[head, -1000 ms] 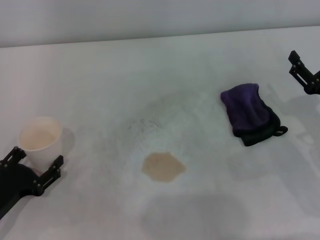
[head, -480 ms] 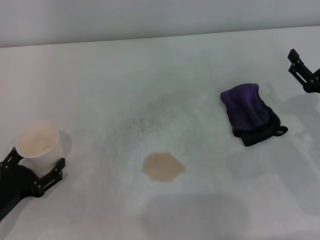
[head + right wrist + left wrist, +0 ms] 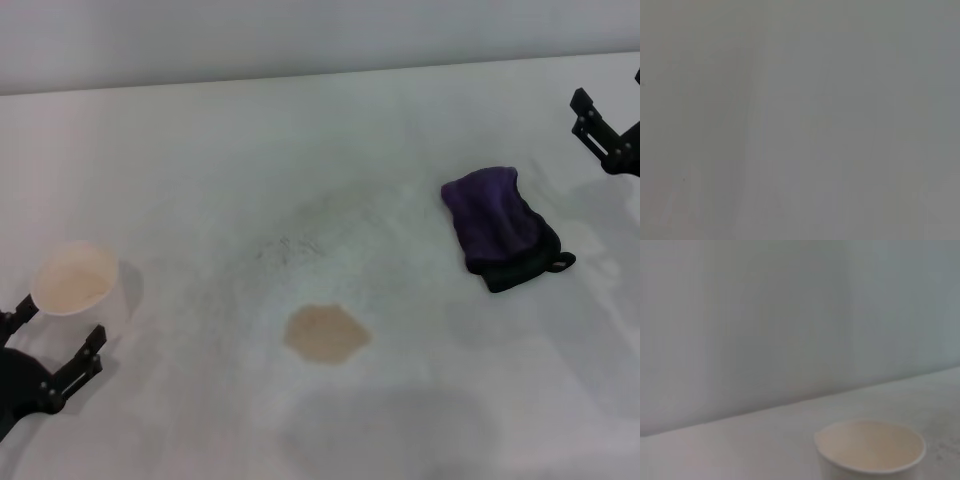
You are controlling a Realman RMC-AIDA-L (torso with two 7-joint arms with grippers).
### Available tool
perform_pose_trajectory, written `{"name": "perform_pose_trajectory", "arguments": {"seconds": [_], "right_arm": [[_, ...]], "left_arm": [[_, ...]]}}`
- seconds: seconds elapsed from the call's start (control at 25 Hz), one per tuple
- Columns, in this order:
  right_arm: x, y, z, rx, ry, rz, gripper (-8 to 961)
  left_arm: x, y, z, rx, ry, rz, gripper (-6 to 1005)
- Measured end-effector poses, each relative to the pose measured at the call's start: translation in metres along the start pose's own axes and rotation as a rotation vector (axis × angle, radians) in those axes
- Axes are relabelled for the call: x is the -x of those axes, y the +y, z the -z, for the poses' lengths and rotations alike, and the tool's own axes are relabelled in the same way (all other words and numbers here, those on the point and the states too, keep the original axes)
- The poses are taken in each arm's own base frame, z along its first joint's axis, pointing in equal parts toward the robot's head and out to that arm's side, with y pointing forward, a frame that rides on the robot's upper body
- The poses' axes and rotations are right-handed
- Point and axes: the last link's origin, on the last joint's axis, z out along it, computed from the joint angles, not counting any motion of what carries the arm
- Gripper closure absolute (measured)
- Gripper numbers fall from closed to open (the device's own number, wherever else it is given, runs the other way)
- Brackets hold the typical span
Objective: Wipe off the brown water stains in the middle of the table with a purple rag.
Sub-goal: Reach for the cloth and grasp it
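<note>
The left gripper point(image 3: 50, 345) hovers spread wide at the counter's point(image 3: 200, 160) near left edge, grasping nothing, just short of a white paper cup point(image 3: 76, 284). The brown water stains lie mid-counter. Farther right rests the purple rag point(image 3: 498, 227); beyond it, the right gripper point(image 3: 603, 130) is open.

Broad white matte worktop point(image 3: 200, 160) fills nearly the whole head view, its surface marked by faint grey scuffs and smudges toward the middle. Far edge runs straight across the top, meeting a plain pale grey wall point(image 3: 300, 40). Left wrist view shows the same blank grey wall point(image 3: 765, 315) rising behind the worktop's back edge point(image 3: 740, 440). Right wrist view: uniform grey, no detail to be made out. Light soft and even; shadows on the surface diffuse. No floor or windows visible.
</note>
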Motion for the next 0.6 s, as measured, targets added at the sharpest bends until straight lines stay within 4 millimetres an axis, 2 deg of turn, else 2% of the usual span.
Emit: {"name": "perform_pose_trajectory", "arguments": {"seconds": [0.32,0.6], "right_arm": [[0.005,-0.006,-0.006,-0.008,-0.017,-0.087,112],[0.007,-0.031,-0.021,0.002,0.072,-0.361,112]], "left_arm": [[0.003,0.0,0.026,-0.083,0.041,0.042,106],[0.007,-0.021,0.054,-0.302,0.066,0.087,106]]}}
